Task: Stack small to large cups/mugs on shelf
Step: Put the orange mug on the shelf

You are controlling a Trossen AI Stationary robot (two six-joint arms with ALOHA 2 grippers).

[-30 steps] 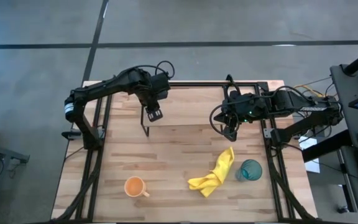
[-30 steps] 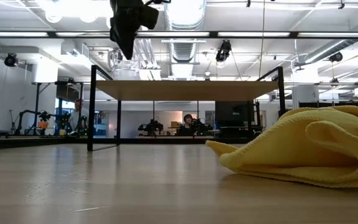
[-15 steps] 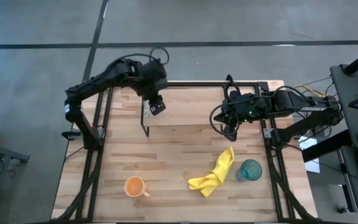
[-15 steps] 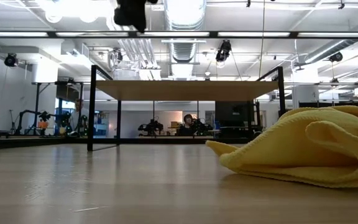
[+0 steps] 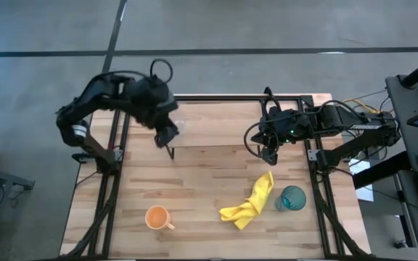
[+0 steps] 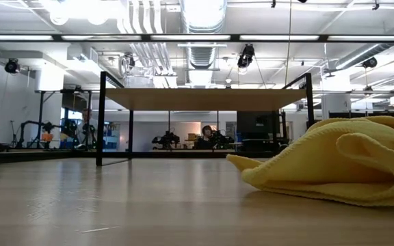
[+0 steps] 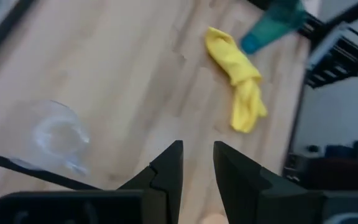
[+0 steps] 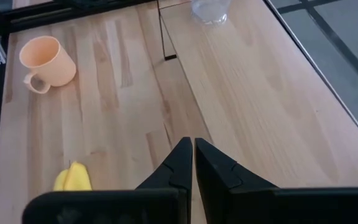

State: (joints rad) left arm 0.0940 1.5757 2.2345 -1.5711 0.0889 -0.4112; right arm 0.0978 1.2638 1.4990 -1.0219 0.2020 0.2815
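Left gripper (image 5: 167, 133) hanging over the shelf's (image 5: 231, 125) left end at about 10 o'clock on the table (image 5: 202, 210), arm folded back toward the table's far left corner, fingers (image 7: 166, 171) a narrow gap apart and holding nothing. Right gripper (image 5: 268, 152) parked at the shelf's right end near 2 o'clock, arm stretched in from the right edge, fingers (image 8: 178, 163) pressed together and empty. Small clear glass cup (image 7: 58, 134) standing on the shelf's left end, just beside the left gripper; same cup at the far end of the board in the right wrist view (image 8: 210, 9). Orange mug (image 5: 157, 217) upright on the tabletop near 7 o'clock, handle toward the right, well apart from the shelf. Teal tumbler (image 5: 292, 198) on the tabletop near 4 o'clock, just beside the crumpled yellow cloth (image 5: 250, 203) lying around 5 o'clock. From table height, shelf (image 6: 204, 99) seen as a thin light board on black rod legs, cloth (image 6: 327, 160) bulking large at the right, neither gripper visible. Light-wood plank tabletop on a black frame, grey floor all round. Beyond the table, an open workshop with bright ceiling strip lights (image 6: 197, 37), silver ducts (image 6: 200, 10) and equipment along the back wall.
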